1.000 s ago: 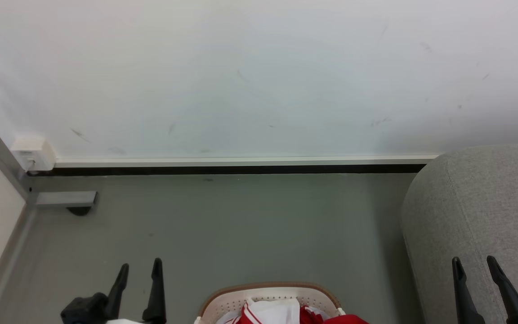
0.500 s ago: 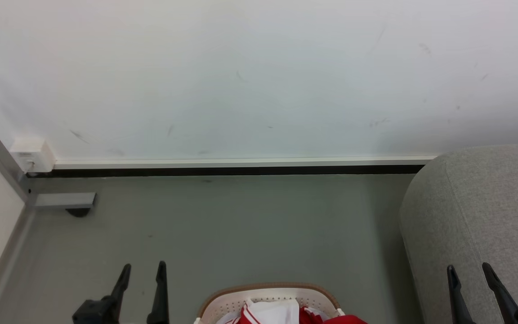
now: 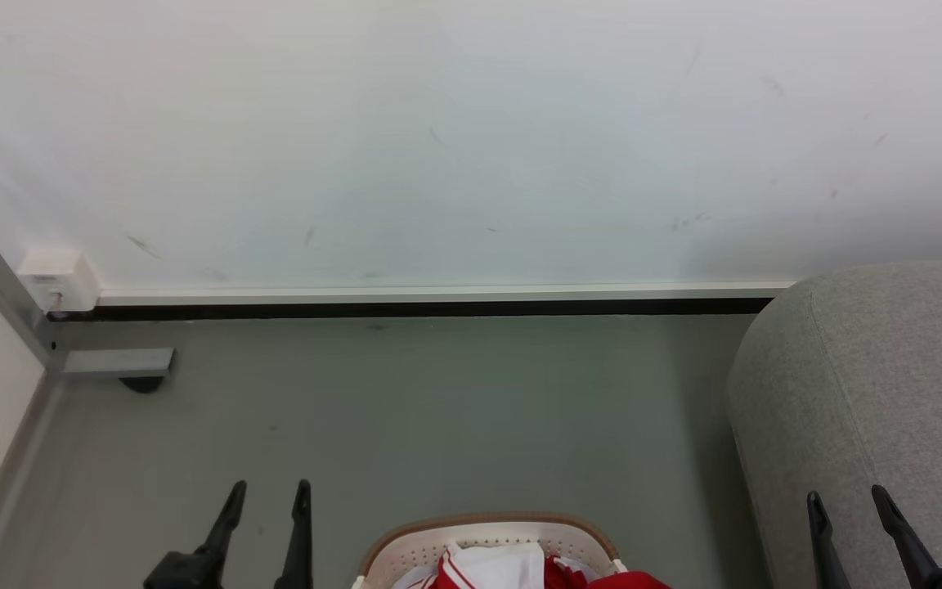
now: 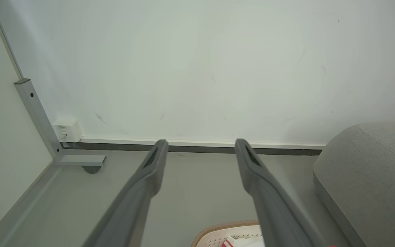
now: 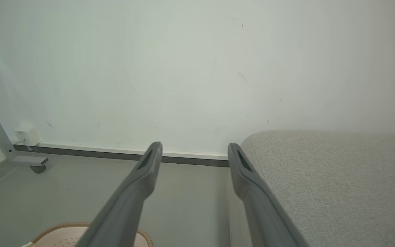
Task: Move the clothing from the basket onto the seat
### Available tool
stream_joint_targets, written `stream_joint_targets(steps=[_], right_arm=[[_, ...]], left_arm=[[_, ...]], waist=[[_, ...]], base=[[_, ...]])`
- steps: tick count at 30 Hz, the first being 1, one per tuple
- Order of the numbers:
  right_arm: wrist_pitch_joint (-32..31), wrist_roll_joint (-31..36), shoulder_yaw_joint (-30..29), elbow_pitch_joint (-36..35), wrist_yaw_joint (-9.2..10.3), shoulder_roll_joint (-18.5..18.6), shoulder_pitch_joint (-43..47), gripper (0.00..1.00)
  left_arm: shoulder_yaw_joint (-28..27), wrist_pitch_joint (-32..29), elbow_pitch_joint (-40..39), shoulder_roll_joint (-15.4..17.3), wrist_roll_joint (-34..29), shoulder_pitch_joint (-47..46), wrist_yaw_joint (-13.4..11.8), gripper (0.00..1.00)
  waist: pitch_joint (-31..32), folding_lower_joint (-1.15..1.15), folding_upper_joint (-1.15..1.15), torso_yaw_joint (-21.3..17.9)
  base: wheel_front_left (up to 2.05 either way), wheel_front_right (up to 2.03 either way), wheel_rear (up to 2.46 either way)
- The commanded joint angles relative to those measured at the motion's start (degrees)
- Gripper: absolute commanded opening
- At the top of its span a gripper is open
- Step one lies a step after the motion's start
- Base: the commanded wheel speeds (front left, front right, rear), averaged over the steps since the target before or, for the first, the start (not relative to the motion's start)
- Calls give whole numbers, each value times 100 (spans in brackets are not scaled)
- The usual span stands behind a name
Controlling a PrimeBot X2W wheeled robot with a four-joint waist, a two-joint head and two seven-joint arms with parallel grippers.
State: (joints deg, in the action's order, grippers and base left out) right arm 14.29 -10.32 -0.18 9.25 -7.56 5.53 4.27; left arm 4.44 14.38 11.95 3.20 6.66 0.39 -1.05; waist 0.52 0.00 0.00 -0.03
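Head view: the clothing (image 3: 512,570) is seen in the basket (image 3: 487,524) at the near edge, left of the seat (image 3: 888,384). Left claw (image 3: 271,485) and right claw (image 3: 845,492) are spread apart, empty. Fabric is judged light and limp; a bunched top fold is best pinched.

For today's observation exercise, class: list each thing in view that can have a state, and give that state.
left gripper, open, holding nothing.
right gripper, open, holding nothing.
basket, upright, clothing inside.
clothing, heaped in the basket, ungripped.
seat, no clothing on the part in view.
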Motion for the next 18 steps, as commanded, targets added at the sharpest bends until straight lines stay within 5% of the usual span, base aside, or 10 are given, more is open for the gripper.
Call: stream_joint_targets(steps=[1, 18], right_arm=[[60, 92, 9, 1, 13, 15, 53, 100], [95, 170, 64, -29, 14, 48, -50, 100]], left_arm=[[-7, 43, -7, 9, -127, 33, 8, 100], [-1, 81, 114, -21, -184, -67, 117, 100]], waist=[[-3, 0, 0, 4], [-169, 0, 0, -103]], base=[[0, 0, 0], [0, 0, 0]])
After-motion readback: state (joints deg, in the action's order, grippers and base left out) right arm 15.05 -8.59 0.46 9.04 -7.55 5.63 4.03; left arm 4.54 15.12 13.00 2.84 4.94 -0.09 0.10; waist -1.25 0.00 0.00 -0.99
